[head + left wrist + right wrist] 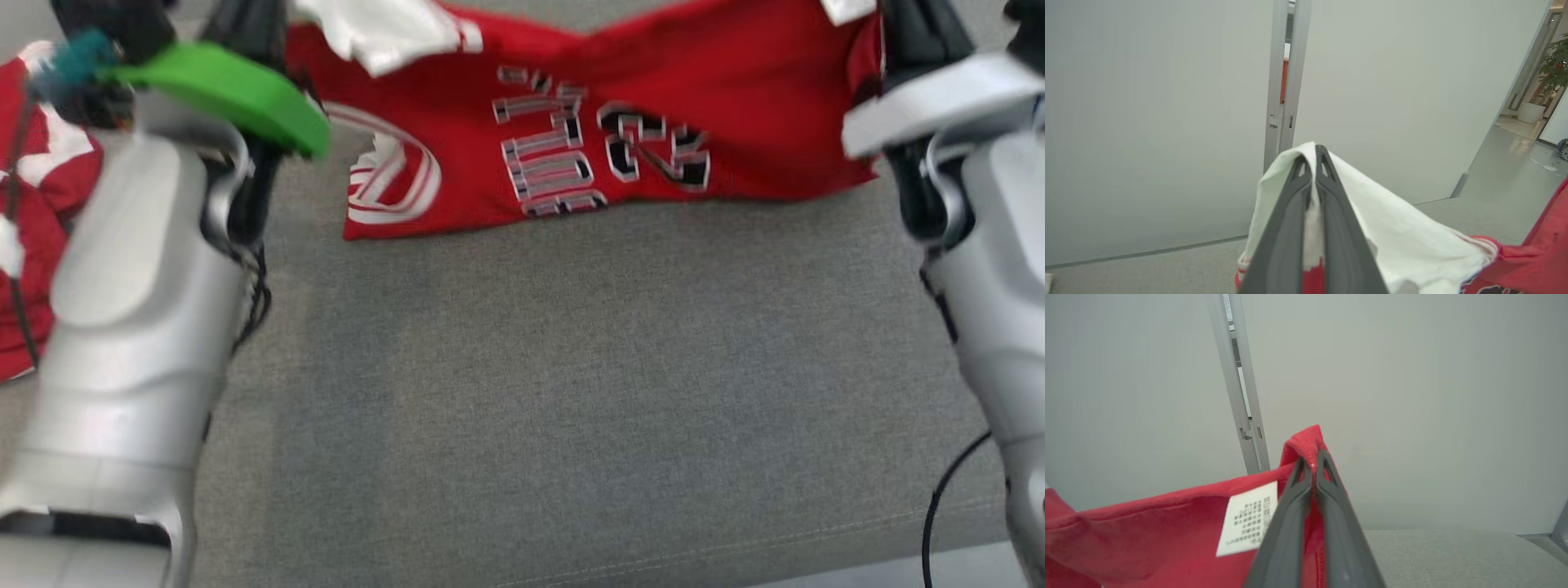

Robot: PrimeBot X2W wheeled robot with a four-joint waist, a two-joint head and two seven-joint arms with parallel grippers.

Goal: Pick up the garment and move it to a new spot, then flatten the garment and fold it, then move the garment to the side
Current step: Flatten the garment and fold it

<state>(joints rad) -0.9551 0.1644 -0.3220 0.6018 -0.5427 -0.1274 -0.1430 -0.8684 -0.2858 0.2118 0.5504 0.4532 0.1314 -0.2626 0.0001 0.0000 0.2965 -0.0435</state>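
Observation:
The garment (653,122) is a red jersey with white trim, dark outlined lettering and a number. It hangs stretched between my two arms, and its lower edge rests on the grey cloth surface (571,367). In the left wrist view my left gripper (1312,154) is shut on a white part of the garment (1392,237). In the right wrist view my right gripper (1314,458) is shut on a red hem corner (1306,439), beside a white care label (1249,516). The head view is blurred, with both pale forearms at its sides.
A second red and white cloth (33,204) lies at the far left, behind my left forearm (139,310). Pale wall panels with a metal door frame (1284,81) stand beyond the surface. A potted plant (1553,65) stands down a corridor.

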